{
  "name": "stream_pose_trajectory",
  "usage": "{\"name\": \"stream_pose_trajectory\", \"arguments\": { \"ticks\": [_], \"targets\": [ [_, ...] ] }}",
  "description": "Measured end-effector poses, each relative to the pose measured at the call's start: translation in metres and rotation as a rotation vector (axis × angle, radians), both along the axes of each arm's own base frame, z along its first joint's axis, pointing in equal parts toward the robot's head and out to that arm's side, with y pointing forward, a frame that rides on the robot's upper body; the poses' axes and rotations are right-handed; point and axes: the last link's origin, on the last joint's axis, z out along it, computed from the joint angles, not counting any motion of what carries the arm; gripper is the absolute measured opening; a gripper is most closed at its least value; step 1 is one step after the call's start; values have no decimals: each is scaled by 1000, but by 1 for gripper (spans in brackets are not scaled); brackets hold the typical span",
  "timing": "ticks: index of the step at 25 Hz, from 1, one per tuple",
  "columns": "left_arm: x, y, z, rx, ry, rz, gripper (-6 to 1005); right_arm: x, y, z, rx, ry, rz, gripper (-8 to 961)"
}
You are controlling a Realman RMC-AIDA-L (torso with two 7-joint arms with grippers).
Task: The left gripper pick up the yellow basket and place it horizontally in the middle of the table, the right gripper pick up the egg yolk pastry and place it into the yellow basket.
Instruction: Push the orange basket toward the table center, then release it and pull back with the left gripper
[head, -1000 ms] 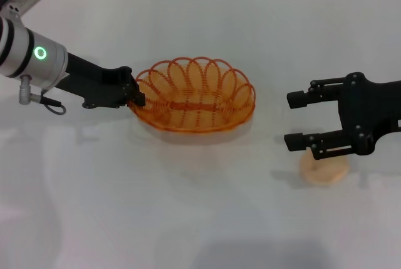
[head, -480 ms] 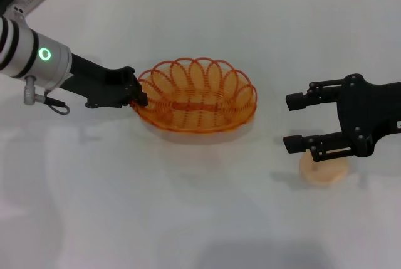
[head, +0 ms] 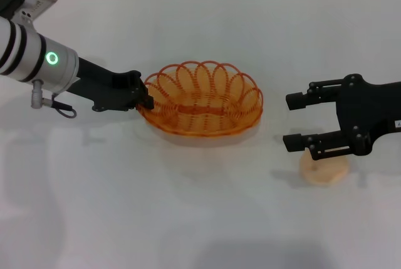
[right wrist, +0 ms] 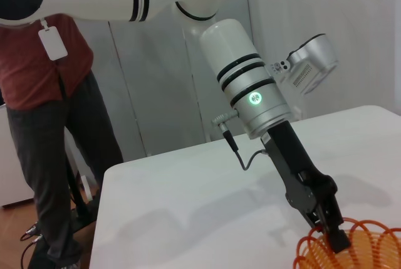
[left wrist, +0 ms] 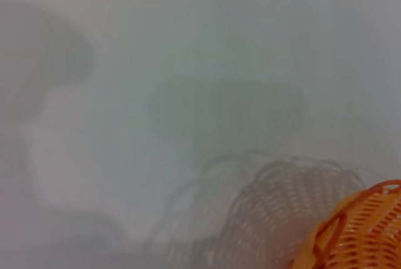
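- Left of centre in the head view, the left gripper [head: 145, 101], a black two-fingered claw on a black arm with a silver-white segment and green light ring, is pinched on the left rim of the yellow basket [head: 203, 98], an oval orange-yellow wire basket with looped petal rim.
- The basket sits near the middle of the plain white table [head: 188, 219], long axis running left to right; whether its base touches the top I cannot tell.
- To finish this step well, I judge the claw should lower the basket flat and level before letting go, keeping the long axis across the frame and not tipping the light wire rim.
- At the right of the frame, the right gripper [head: 297, 120], an all-black claw, hangs with fingers spread, just above the egg yolk pastry [head: 324, 168], a small round pale peach dome lying well apart from the basket.
- It should wait until the basket is released.
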Motion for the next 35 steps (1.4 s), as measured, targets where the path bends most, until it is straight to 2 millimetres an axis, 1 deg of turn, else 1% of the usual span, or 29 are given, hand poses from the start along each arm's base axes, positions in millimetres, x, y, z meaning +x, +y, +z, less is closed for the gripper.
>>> {"name": "stream_pose_trajectory", "arguments": {
  "ticks": [11,35],
  "targets": [
    [1,-2,-5,-5,-5,-6,82,9,4,-5,12,-19,-25,723],
    [-2,-4,-7,-8,-9,11,97,8,3,-5,6,-17,-23,723]
  ]
}}
